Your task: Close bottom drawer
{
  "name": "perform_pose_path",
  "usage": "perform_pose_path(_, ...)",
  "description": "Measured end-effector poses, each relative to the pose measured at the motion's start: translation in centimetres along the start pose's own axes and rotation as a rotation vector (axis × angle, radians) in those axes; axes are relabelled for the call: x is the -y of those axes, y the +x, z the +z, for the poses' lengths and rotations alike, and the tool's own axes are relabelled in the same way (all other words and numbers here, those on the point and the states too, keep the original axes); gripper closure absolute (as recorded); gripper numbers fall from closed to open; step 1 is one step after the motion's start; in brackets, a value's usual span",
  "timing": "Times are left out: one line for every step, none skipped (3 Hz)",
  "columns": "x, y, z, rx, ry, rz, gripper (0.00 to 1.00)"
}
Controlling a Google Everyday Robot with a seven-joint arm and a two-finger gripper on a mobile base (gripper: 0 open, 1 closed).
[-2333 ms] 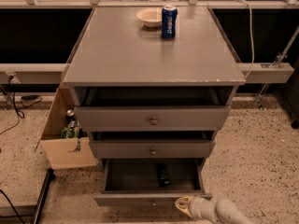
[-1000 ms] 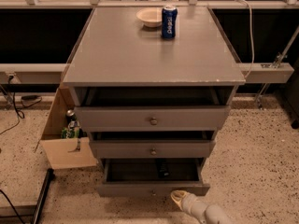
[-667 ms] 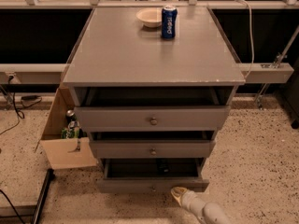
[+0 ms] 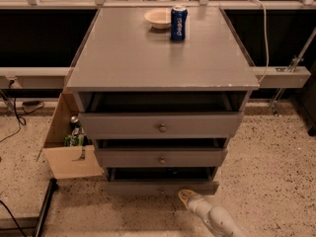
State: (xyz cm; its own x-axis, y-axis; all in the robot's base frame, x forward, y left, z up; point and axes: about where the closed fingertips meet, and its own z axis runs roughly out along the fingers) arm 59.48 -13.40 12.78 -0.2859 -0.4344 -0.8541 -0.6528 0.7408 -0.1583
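The grey cabinet (image 4: 163,58) has three drawers. The bottom drawer (image 4: 160,187) is the lowest and slimmest; its front still stands well out, with a wide dark gap above it, and its knob is hard to make out. My gripper (image 4: 186,196), cream-coloured at the end of the white arm, sits at floor level just in front of the drawer's front panel, right of centre, touching or nearly touching it. The top drawer (image 4: 160,124) and middle drawer (image 4: 161,157) also stand slightly out.
A blue can (image 4: 178,22) and a white bowl (image 4: 158,18) stand on the cabinet top. An open cardboard box (image 4: 69,147) with bottles sits on the floor at the cabinet's left. Cables run along the left floor. Speckled floor spreads to the right.
The bottom drawer has slid in from wide open to partly open; the dark item inside is no longer visible. My gripper has moved forward and left with the drawer front.
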Motion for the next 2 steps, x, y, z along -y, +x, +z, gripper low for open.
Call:
perform_pose_path(0.7, -0.5, 1.3, 0.012, 0.014, 0.003, 1.0)
perform_pose_path(2.2, -1.6, 3.9, 0.037, 0.035, -0.001, 1.0)
